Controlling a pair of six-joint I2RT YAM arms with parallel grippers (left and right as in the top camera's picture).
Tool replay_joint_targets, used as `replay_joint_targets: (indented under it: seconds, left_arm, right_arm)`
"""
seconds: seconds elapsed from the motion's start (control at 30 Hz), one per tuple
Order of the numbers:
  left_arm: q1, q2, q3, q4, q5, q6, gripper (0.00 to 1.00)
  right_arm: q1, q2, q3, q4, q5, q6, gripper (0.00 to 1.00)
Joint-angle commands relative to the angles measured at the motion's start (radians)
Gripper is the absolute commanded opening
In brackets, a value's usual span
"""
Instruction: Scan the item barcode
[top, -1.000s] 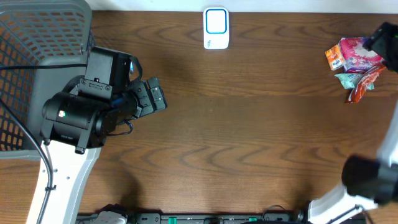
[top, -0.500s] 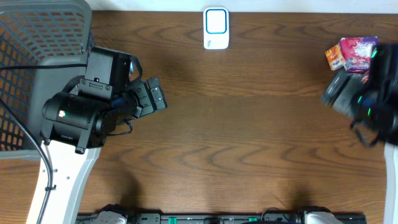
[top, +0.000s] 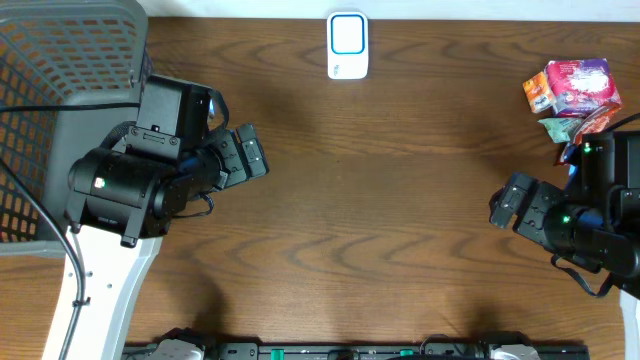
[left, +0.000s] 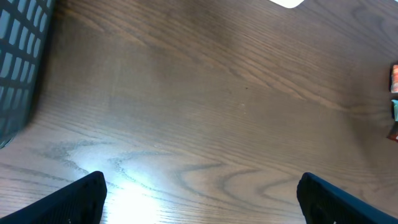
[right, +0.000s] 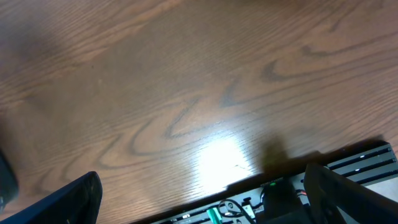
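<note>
The items are a small pile of snack packets (top: 572, 92) at the table's far right: pink, orange, green and red. A sliver of the packets (left: 393, 102) shows at the right edge of the left wrist view. The white barcode scanner (top: 347, 46) with its blue-rimmed window lies at the back centre. My left gripper (top: 256, 153) hovers open over bare wood at the left, nothing between its fingers (left: 78, 200). Below the pile, my right gripper (top: 503, 206) points left and is open and empty, its fingers (right: 67, 203) over bare wood well back from the table's front edge.
A grey mesh basket (top: 60, 60) fills the back left corner, and the basket (left: 15, 62) also shows in the left wrist view. A black rail with cables (right: 298, 199) runs along the table's front edge. Brown wood table (top: 400, 200) lies between the arms.
The right arm swung in from the far right edge, passed by the packets, and now sits lower, pointing left. The left arm has not moved.
</note>
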Motion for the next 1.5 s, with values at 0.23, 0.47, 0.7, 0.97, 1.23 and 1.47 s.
replay_joint_targets:
  seconds: [0.23,0.47,0.7,0.97,1.23,1.47]
  left_arm:
    - [0.001,-0.005,0.006,0.0,-0.006,-0.002,0.98]
    - [0.001,-0.005,0.006,0.0,-0.006,-0.002,0.98]
    - [0.001,-0.005,0.006,0.0,-0.006,-0.002,0.98]
    - [0.001,-0.005,0.006,0.0,-0.006,-0.002,0.98]
    - [0.001,-0.005,0.006,0.0,-0.006,-0.002,0.98]
    - [0.001,-0.005,0.006,0.0,-0.006,-0.002,0.98]
  right_arm:
    - [0.005,0.0,-0.01,0.005,0.026,0.001,0.99]
    - [0.033,-0.058,-0.15,0.116,0.037,-0.06,0.99]
    - [0.101,-0.295,-0.565,0.505,0.0,-0.177,0.99]
    - [0.093,-0.663,-1.068,1.002,-0.042,-0.251,0.99]
    - [0.048,-0.918,-1.386,1.309,-0.035,-0.251,0.99]
    - [0.028,-1.025,-1.535,1.466,0.007,-0.25,0.99]
